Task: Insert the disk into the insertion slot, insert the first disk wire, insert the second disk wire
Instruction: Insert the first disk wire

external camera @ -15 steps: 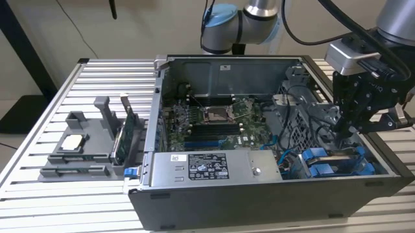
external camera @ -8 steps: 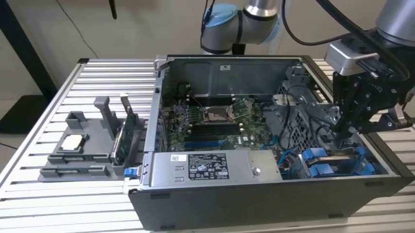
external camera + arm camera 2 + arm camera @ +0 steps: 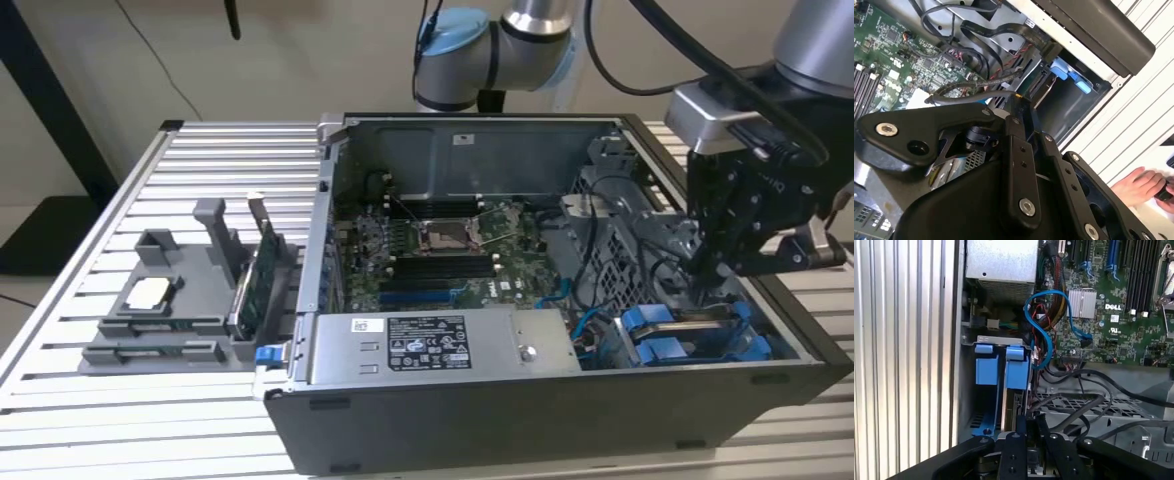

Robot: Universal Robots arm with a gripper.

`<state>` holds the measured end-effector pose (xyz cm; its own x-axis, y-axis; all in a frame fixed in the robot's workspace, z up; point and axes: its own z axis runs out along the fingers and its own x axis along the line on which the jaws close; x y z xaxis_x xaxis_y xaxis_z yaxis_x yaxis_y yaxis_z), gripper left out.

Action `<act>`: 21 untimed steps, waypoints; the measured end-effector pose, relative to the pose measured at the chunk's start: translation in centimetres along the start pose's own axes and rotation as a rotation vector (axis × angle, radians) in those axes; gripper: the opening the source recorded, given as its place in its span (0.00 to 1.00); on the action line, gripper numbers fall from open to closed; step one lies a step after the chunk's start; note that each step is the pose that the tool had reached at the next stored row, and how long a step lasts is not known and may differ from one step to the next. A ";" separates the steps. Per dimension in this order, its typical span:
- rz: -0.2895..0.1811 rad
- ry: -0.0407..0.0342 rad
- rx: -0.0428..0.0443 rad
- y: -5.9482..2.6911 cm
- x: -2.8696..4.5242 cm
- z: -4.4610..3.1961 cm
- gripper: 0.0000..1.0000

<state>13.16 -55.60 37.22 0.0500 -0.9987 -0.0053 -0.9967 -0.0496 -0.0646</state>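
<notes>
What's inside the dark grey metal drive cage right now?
Two bright blue plastic carriers sit side by side in the cage. The black gripper is close to them.

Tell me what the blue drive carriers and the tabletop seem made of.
Blue carriers: likely moulded plastic, given the uniform bright colour and soft matte sheen. Tabletop: probably aluminium, with silvery, ribbed slats that look like extruded profile.

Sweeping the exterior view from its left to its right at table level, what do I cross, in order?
Grey holder tray → green circuit card standing upright → silver power supply → pair of blue carriers.
</notes>
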 end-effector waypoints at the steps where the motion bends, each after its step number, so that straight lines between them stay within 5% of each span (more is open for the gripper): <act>1: 0.004 0.0005 -0.0005 0.00 0.04 0.01 0.19; 3: 0.008 0.0017 -0.0047 -0.05 0.14 0.04 0.19; 13: 0.012 0.0037 -0.0539 -0.73 0.77 0.31 0.19; 21: 0.012 0.0026 -0.0792 -2.32 1.12 0.57 0.19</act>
<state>15.56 -56.59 36.79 0.0378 -0.9993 -0.0030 -0.9992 -0.0378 0.0146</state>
